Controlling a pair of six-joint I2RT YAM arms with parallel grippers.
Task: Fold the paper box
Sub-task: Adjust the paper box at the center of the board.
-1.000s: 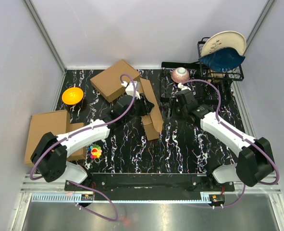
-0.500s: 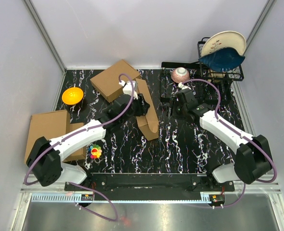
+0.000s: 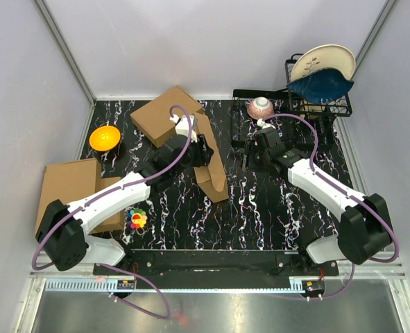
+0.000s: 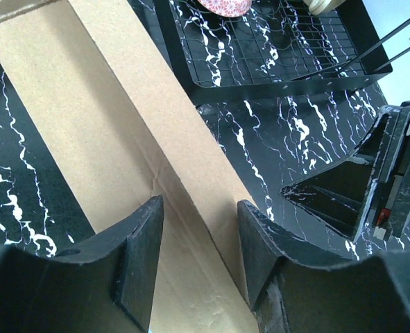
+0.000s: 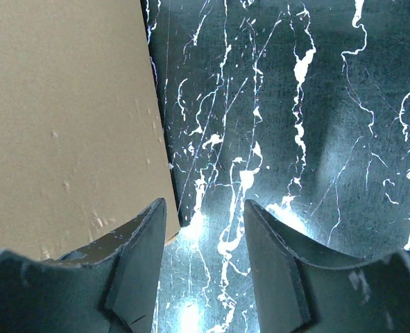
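Counted three cardboard pieces: box (image 3: pixel 215 173), smaller carton (image 3: pixel 161 115) beyond the left jaws, flat slab (image 3: pixel 67 186) well to the left of them. Counted two bowls, orange bowl (image 3: pixel 104 137) and pink bowl (image 3: pixel 261 107); one rack (image 3: pixel 326 108) holding two plates, white plate (image 3: pixel 322 61) and blue plate (image 3: pixel 320 84); one coloured toy (image 3: pixel 138 219). Found left jaws apart, astride the box's raised fold, not pinching it. Found right jaws apart too, over bare table (image 3: pixel 260 208), box edge just beside one. Noted black white-veined table, pale grey walls (image 3: pixel 191 41).

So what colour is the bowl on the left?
Orange; the bowl shows best from the top camera.
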